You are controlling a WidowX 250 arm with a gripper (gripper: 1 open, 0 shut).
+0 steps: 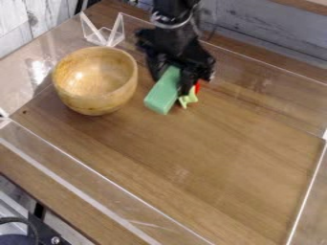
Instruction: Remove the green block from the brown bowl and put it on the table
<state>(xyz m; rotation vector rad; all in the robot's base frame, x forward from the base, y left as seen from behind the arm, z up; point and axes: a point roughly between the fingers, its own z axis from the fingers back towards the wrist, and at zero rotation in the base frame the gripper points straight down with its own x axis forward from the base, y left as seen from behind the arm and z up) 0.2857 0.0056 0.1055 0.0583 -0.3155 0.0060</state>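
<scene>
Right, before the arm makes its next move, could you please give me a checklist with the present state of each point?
1. Light-green rectangular block out of the round brown wooden bowl: ok, it is to the bowl's right in the picture.
2. Jaws closed on the block: ok, they grip its upper end.
3. Block's lower end clear of the small red toy with a green stem: cannot tell, they look very close.
4. Block resting on the brown wood-grain table: cannot tell from this angle.
5. Block released: not ok, it is held.
</scene>
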